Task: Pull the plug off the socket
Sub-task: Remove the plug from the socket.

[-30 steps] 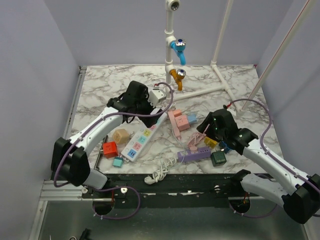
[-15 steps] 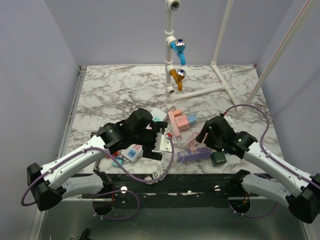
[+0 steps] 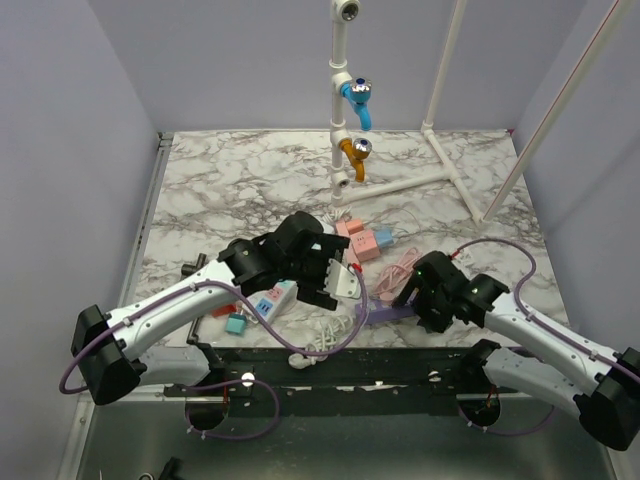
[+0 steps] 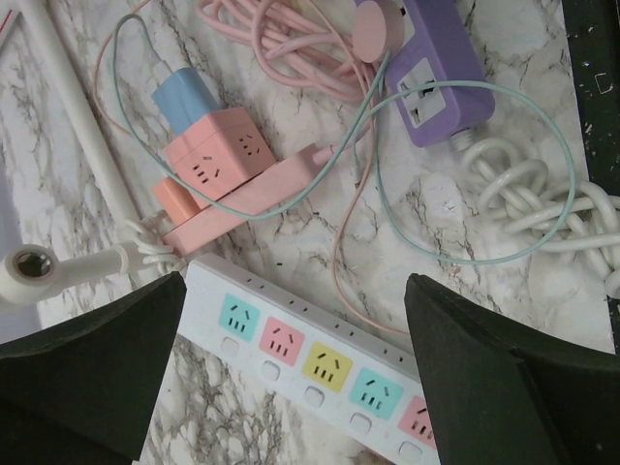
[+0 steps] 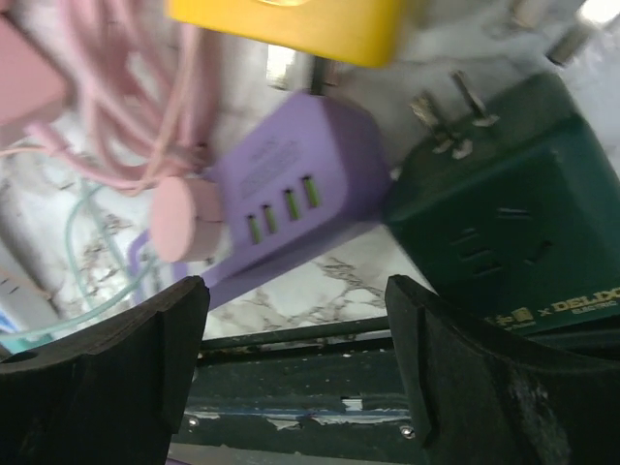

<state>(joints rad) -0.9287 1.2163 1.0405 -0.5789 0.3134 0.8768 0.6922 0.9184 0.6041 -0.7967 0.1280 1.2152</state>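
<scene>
A round pink plug [image 5: 184, 218] sits in the end of the purple socket strip [image 5: 281, 194], also seen as the plug [image 4: 373, 24] in the purple strip [image 4: 426, 73] in the left wrist view. Its pink cable [image 3: 395, 275] lies coiled behind. My right gripper [image 5: 295, 291] hangs open just over the table's front edge, the strip's end above its fingers, touching nothing. My left gripper [image 4: 295, 291] is wide open and empty over the white strip with coloured sockets [image 4: 320, 363]. From above, the left gripper [image 3: 335, 285] and right gripper [image 3: 425, 300] flank the purple strip [image 3: 385, 312].
A dark green cube adapter [image 5: 504, 232] and a yellow adapter [image 5: 291, 24] lie beside the purple strip. Pink cube sockets [image 4: 218, 155] with a blue plug [image 4: 184, 97] sit behind. A white coiled cable [image 3: 320, 345], a teal cube [image 3: 237, 323] and the tap pipe stand [image 3: 345, 100] are nearby.
My left arm moved a little to the right and toward the front, over the white strip. My right gripper moved toward the front edge and opened wider.
</scene>
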